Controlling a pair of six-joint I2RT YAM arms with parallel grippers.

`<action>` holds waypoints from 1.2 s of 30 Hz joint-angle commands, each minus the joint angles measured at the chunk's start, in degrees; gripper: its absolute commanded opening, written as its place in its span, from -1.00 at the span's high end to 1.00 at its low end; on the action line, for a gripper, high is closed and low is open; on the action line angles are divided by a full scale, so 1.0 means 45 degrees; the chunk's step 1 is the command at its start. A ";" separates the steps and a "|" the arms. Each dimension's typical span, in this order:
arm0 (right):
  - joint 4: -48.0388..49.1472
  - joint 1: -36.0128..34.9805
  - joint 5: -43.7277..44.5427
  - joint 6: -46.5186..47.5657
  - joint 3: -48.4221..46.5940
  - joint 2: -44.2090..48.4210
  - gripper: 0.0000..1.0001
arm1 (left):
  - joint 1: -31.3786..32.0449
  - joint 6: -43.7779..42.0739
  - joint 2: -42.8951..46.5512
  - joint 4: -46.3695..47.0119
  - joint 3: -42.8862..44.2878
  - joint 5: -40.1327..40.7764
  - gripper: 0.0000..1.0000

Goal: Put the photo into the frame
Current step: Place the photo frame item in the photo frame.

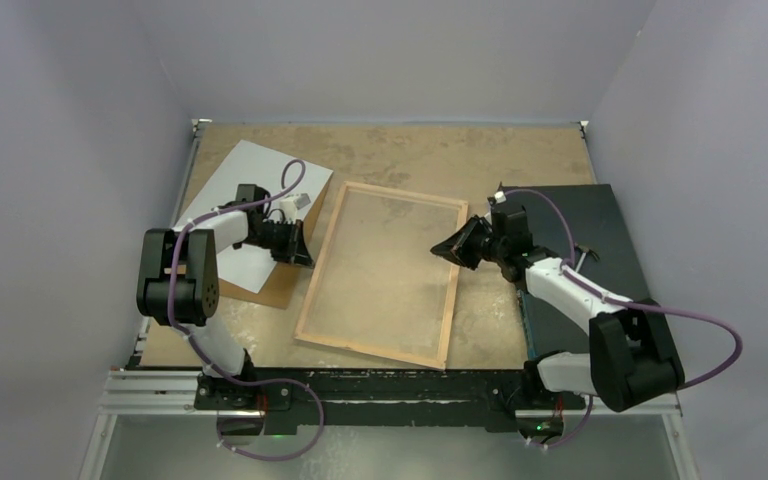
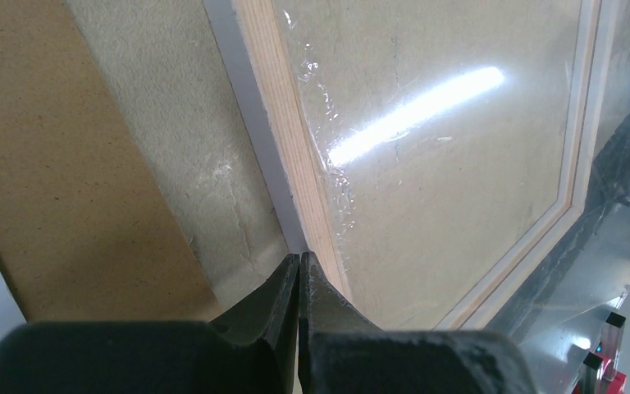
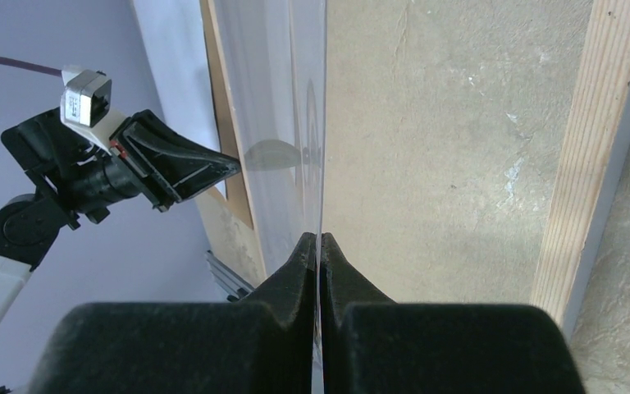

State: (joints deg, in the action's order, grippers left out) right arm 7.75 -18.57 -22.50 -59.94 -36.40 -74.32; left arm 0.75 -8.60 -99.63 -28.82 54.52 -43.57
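Open table [image 1: 410, 150] beyond the frame [image 1: 318, 275]; the clear sheet [image 1: 380, 270] (pinched by the right pincer [image 1: 438, 248]) blocks its opening.

Pale wood frame [image 1: 320, 270], grey-edged; white photo [image 1: 245, 165]; plain brown board [image 1: 280, 286]; clear sheet [image 1: 385, 270]; black mat [image 1: 610, 230]; mottled tan table [image 1: 410, 150]; purple cables [image 1: 295, 175]

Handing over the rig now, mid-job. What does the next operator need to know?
Left pincer: shut at the left rail of the frame; whether it grips anything is unclear.
Right pincer: shut on the edge of the clear sheet, at the frame's right rail.
Photo: white side up on the brown board, left of the frame.
Done: frame lies wood side up.
Left: photo into frame.
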 commanded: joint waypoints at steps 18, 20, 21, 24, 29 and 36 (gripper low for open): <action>0.0430 0.0571 -0.0761 0.0110 0.0538 0.0490 1.00 | 0.0150 -0.0115 0.0254 0.0262 0.0176 -0.0450 1.00; 0.0906 0.0581 -0.1047 -0.0223 0.0776 0.0375 1.00 | 0.0166 -0.0118 0.0247 0.0313 0.0114 -0.0485 1.00; 0.1192 0.0573 -0.1185 -0.0455 0.0901 0.0368 1.00 | 0.0185 -0.0098 0.0234 0.0359 0.0082 -0.0507 1.00; 0.1759 0.0569 -0.1365 -0.0683 0.0971 0.0346 1.00 | 0.0301 -0.0110 0.0124 0.0422 -0.0003 -0.0598 1.00; 0.2008 0.0581 -0.1479 -0.0605 0.0869 0.0073 1.00 | 0.0485 -0.0297 -0.0217 0.0426 0.0016 -0.0563 1.00; 0.2573 0.0572 -0.1432 -0.0620 0.0982 -0.0397 1.00 | 0.0536 -0.0537 -0.0615 0.0236 0.0214 -0.0441 1.00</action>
State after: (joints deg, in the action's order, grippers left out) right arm 15.64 -15.77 -26.83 -62.13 -32.10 -75.09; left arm 1.96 -8.75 -100.25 -27.83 54.65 -44.60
